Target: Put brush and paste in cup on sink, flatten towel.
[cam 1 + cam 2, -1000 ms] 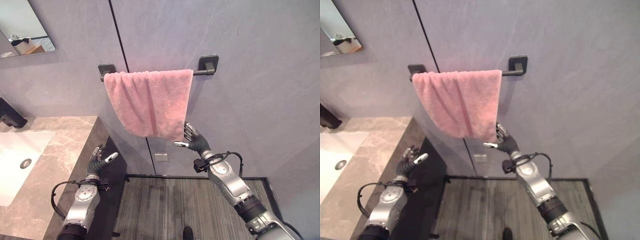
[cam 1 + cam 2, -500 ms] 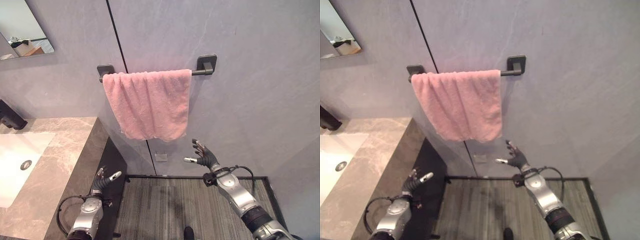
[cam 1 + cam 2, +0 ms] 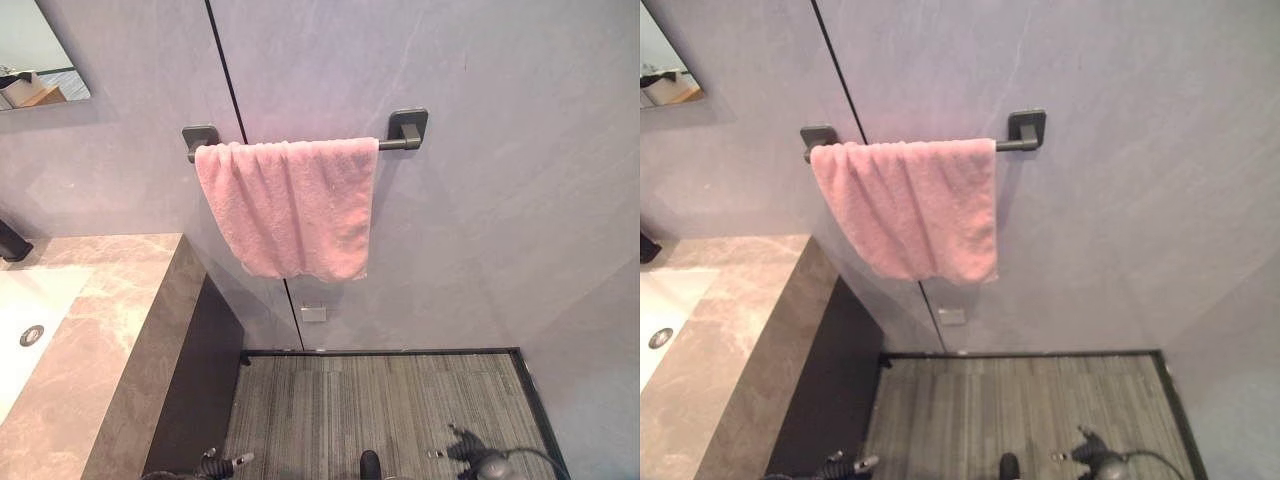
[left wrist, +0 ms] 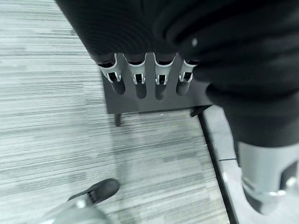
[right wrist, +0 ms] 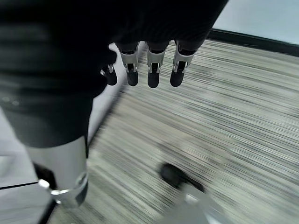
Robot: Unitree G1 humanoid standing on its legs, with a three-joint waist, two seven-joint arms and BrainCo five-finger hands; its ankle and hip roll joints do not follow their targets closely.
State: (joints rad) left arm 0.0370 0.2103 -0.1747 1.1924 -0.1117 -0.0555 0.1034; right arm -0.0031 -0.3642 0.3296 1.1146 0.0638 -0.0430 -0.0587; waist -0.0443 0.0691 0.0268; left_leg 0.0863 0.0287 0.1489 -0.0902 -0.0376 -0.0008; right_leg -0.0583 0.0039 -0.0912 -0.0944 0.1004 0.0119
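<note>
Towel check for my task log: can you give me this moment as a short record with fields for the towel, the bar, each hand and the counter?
towel: pink towel draped over the bar, bunched toward its left end, lower edge uneven
bar: dark towel bar on the grey wall, right end bare
left hand: left hand low above the floor, open, empty
right hand: right hand low, open, empty
counter: marble counter with sink

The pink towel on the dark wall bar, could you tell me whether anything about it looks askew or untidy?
Yes. The pink terry towel is bunched in folds toward the left end of the dark metal wall bar, leaving the right end bare. Its bottom hem slants, hanging lower on the right, so it is not spread flat.
</note>
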